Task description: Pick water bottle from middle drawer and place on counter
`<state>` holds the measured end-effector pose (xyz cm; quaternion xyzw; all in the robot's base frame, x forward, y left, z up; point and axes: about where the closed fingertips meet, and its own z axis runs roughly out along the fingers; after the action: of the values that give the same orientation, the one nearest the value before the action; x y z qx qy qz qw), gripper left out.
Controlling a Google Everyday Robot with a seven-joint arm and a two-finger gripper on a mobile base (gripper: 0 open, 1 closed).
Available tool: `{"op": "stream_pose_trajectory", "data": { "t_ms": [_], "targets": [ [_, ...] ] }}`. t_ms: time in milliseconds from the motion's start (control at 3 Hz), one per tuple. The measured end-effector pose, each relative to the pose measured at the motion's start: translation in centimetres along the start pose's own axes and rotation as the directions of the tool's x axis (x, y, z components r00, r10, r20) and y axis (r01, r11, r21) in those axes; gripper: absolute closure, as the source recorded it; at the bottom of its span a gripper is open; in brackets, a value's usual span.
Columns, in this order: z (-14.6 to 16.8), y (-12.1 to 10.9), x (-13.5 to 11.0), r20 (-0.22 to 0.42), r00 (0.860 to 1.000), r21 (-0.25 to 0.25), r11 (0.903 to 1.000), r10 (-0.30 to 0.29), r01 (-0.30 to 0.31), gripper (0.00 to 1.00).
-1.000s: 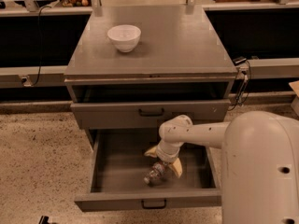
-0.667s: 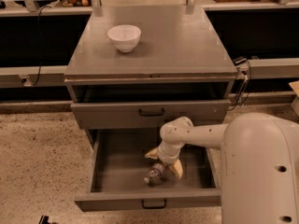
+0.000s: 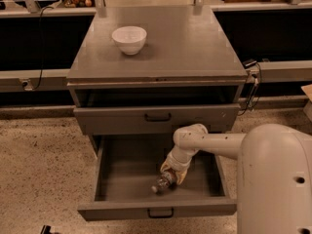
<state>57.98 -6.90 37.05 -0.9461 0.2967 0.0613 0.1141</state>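
Camera view looks down on a grey cabinet standing on pale speckled floor (image 3: 39, 155). On its flat top, the table (image 3: 185, 48), a white round bowl (image 3: 129, 38) sits toward 10 o'clock, well apart from everything else. Below the top, a closed drawer (image 3: 107, 118) with a taller front shows a black pull handle. Under it the middle drawer (image 3: 117, 169) is pulled out.

The water bottle (image 3: 162, 184) lies on its side on the drawer floor at about 6 o'clock, near the front panel. The end effector (image 3: 171, 173) is down inside the drawer, right at the bottle's 1 o'clock end. I cannot tell whether it is clamped on the bottle or apart. The white arm (image 3: 214, 143) reaches in from 3 o'clock, from the robot body (image 3: 275, 179).
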Motion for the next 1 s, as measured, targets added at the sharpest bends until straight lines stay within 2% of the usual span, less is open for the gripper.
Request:
{"op": "stream_pose_trajectory", "data": {
  "t_ms": [333, 667, 1000],
  "targets": [
    [0.6, 0.2, 0.2, 0.147, 0.988, 0.116, 0.9906, 0.055, -0.072, 0.65],
    [-1.9, -0.4, 0.9, 0.206, 0.977, 0.279, 0.9547, 0.046, -0.104, 0.87],
    [-7.0, -0.1, 0.1, 0.164, 0.986, 0.428, 0.8998, 0.017, -0.086, 1.00]
  ]
}}
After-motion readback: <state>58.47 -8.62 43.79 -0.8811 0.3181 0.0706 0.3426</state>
